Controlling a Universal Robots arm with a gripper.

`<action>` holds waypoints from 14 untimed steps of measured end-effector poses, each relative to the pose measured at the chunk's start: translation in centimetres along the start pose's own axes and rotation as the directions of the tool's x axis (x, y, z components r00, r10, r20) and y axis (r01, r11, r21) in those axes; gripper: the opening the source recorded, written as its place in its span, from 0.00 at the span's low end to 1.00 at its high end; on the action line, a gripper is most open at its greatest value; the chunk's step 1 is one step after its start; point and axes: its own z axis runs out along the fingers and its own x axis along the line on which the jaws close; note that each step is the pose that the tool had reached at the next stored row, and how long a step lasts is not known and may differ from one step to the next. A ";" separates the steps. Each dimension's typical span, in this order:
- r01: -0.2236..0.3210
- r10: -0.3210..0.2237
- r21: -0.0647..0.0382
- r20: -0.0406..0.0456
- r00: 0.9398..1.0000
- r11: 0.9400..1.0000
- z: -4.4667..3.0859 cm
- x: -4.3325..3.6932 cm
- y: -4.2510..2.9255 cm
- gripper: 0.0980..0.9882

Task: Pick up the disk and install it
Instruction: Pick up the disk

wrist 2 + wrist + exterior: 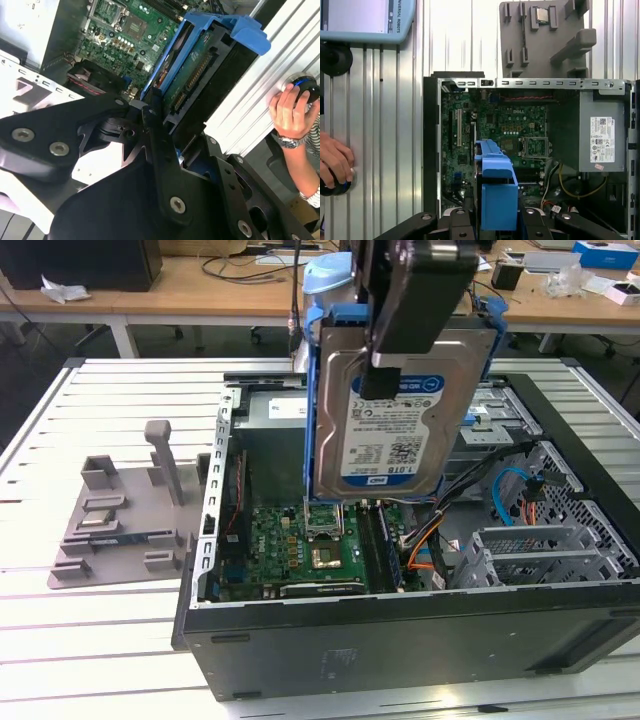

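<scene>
Clamped in the pincer [385, 368] by its upper part: the disk [395, 445], hung upright just above the open computer case [400, 640], over the motherboard [295, 550]. Probably best: hold plumb, grip firm, steer clear of loose cables [428, 545] and case rim.

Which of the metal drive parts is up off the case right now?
The disk: silver, in its blue carrier, held upright by the gripper above the motherboard. The grey drive cages sit inside the case.
</scene>
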 end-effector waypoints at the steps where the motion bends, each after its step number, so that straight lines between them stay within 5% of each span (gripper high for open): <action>1: 0.000 0.000 0.000 0.000 1.000 1.000 0.00 0.00 -0.31 0.30; 14: 0.000 0.000 -0.003 0.000 1.000 1.000 -0.01 0.02 -4.87 0.30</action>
